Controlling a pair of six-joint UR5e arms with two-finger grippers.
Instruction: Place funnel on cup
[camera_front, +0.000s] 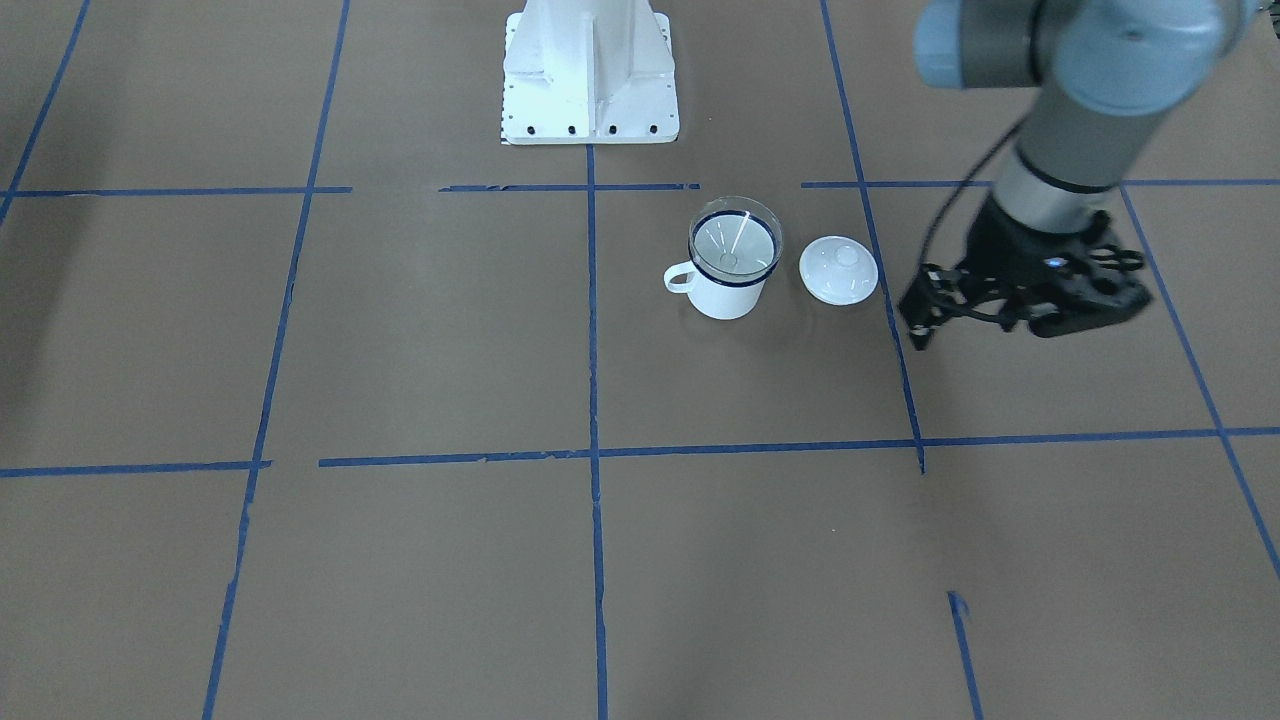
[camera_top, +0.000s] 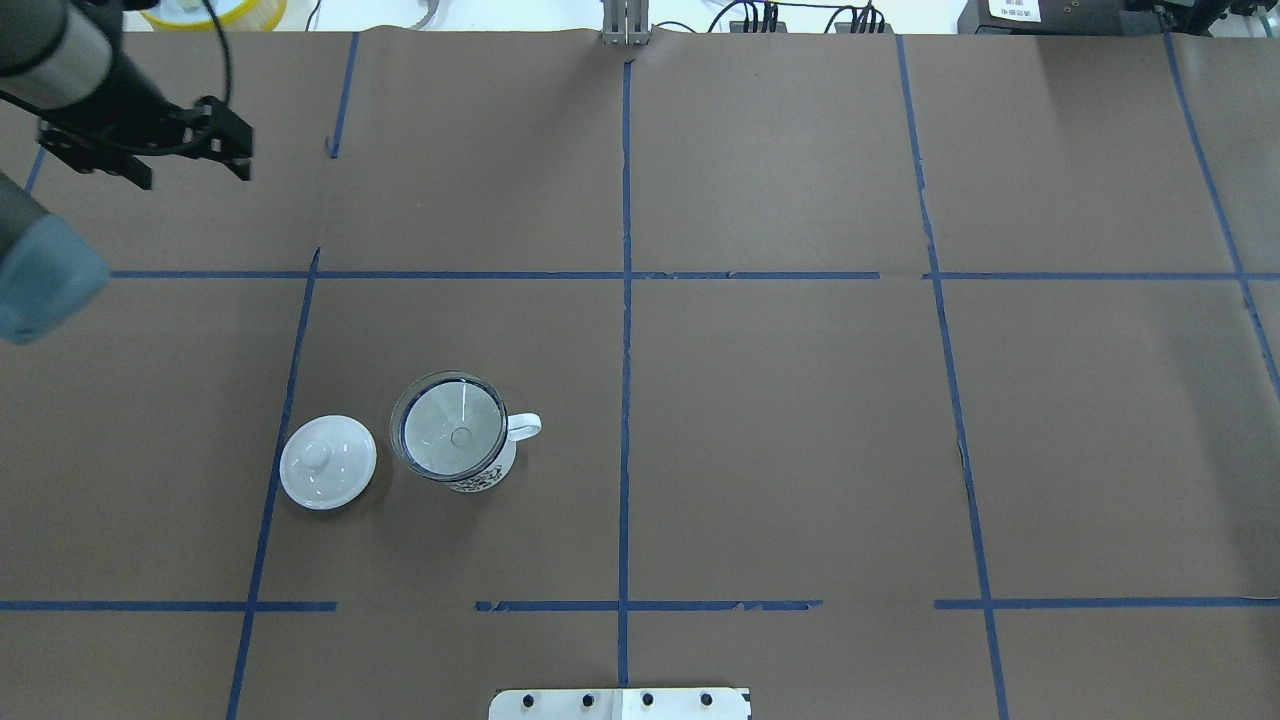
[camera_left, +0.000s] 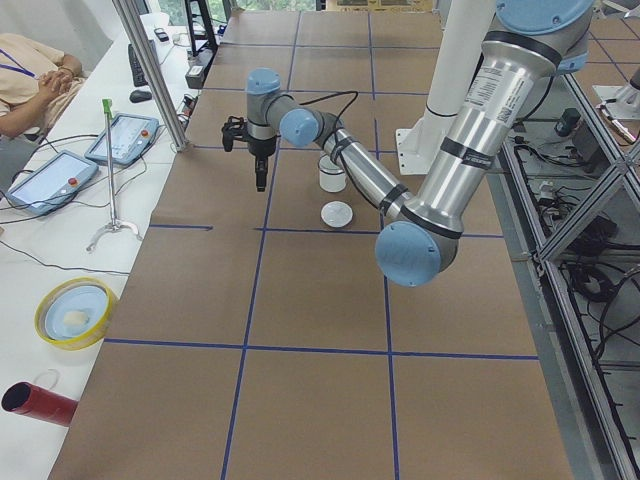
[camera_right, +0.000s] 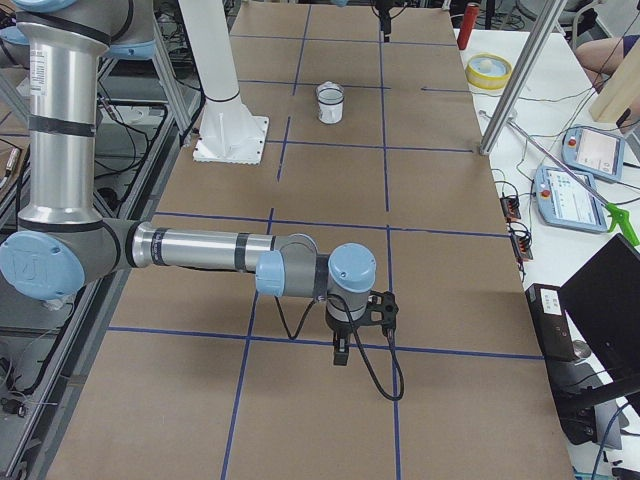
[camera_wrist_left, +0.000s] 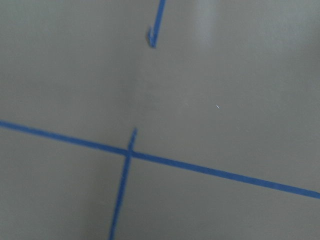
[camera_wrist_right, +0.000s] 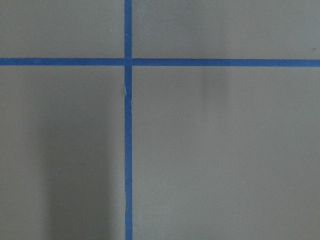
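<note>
The clear funnel (camera_front: 735, 245) sits upright in the mouth of the white cup (camera_front: 725, 297), its cone resting on the dark-blue rim. The overhead view shows the funnel (camera_top: 452, 437) centred in the cup (camera_top: 523, 427), handle pointing right. My left gripper (camera_front: 918, 305) hovers open and empty off to the side, well apart from the cup; in the overhead view the left gripper (camera_top: 240, 145) is at the far left. My right gripper (camera_right: 340, 352) shows only in the exterior right view, far from the cup (camera_right: 330, 105); it is open.
A white domed lid (camera_front: 838, 270) with a knob lies on the table beside the cup, between it and my left gripper; it also shows in the overhead view (camera_top: 328, 462). The robot's white base (camera_front: 588, 70) stands behind the cup. Blue tape lines cross the brown table.
</note>
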